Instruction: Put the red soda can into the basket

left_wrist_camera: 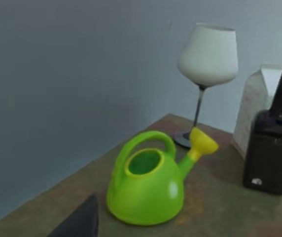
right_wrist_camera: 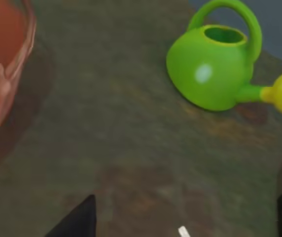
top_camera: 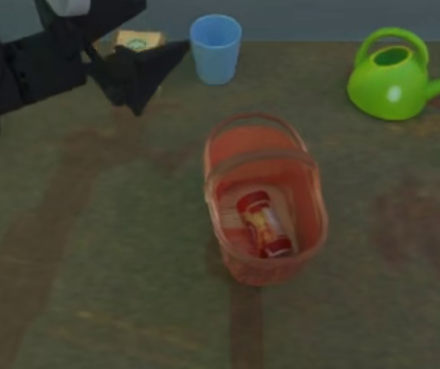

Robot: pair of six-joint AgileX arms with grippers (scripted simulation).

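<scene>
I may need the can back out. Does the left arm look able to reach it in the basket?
Probably yes. The red soda can lies on its side in the basket, open from above; only the hoop handle crosses behind it. The left gripper is off at the table's far left.

The basket [top_camera: 265, 201] stands near the middle of the table [top_camera: 112, 269], and the soda can [top_camera: 265, 224] lies on its side inside it, on the basket floor. Behind the basket, at the far edge, stands the cup [top_camera: 215, 48]; the watering can [top_camera: 393, 74] sits at the far right. The left gripper [top_camera: 139, 73] hangs over the far left, left of the cup, with a small box [top_camera: 137, 40] behind it.
</scene>
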